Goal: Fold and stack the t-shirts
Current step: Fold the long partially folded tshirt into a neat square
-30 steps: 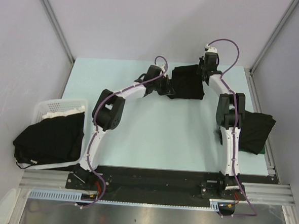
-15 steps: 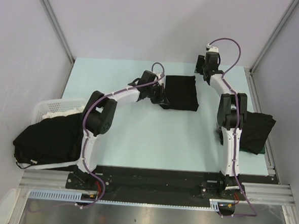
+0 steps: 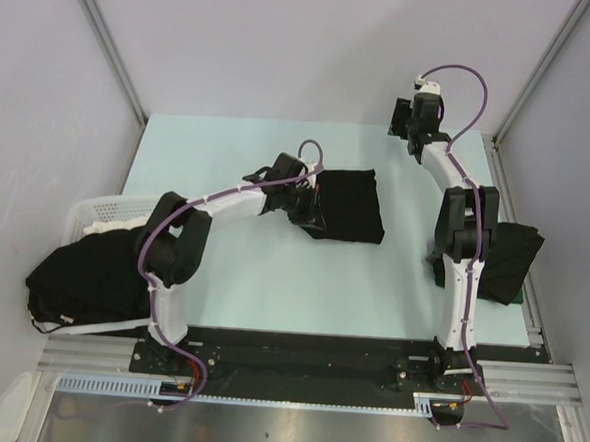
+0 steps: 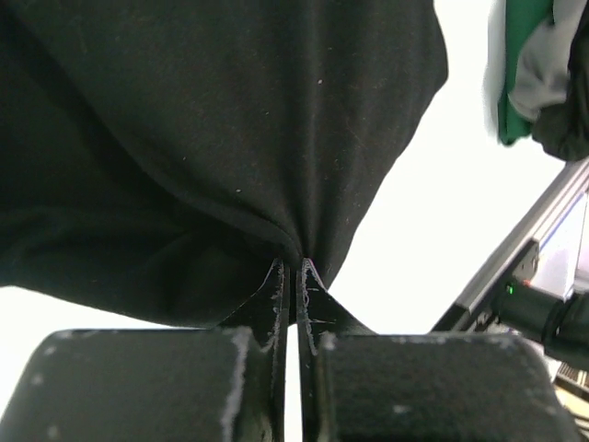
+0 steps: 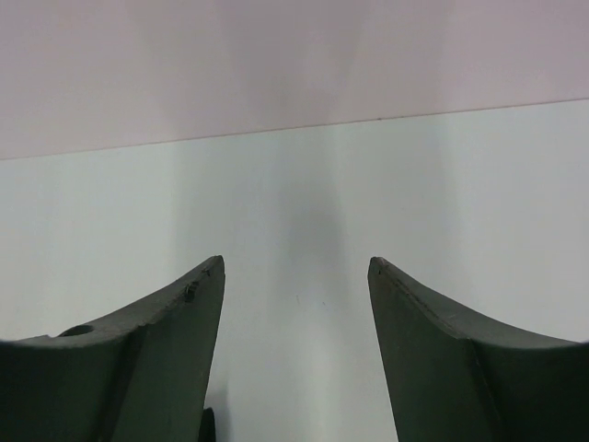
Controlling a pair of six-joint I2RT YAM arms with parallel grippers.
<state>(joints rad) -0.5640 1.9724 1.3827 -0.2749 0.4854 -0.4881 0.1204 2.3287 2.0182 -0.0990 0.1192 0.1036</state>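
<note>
A folded black t-shirt (image 3: 348,204) lies on the pale table (image 3: 271,280), right of its middle. My left gripper (image 3: 316,204) is shut on the shirt's left edge; in the left wrist view the jaws (image 4: 294,264) pinch a bunched fold of the t-shirt (image 4: 212,138). At the far right my right gripper (image 3: 401,117) stands open and holds nothing, well apart from the shirt. Between its tips (image 5: 294,267) the right wrist view shows only bare table. More black t-shirts (image 3: 96,274) fill the basket, and folded t-shirts (image 3: 508,256) lie at the right edge.
The white slotted basket (image 3: 100,209) sits at the near left, partly over the table edge. A green and grey cloth (image 4: 525,74) shows under the right pile. Metal frame posts (image 3: 106,39) and grey walls surround the table.
My right gripper let go of the folded t-shirt and rose a little at the far edge. The left gripper pulled the shirt toward the near side and slightly left.
</note>
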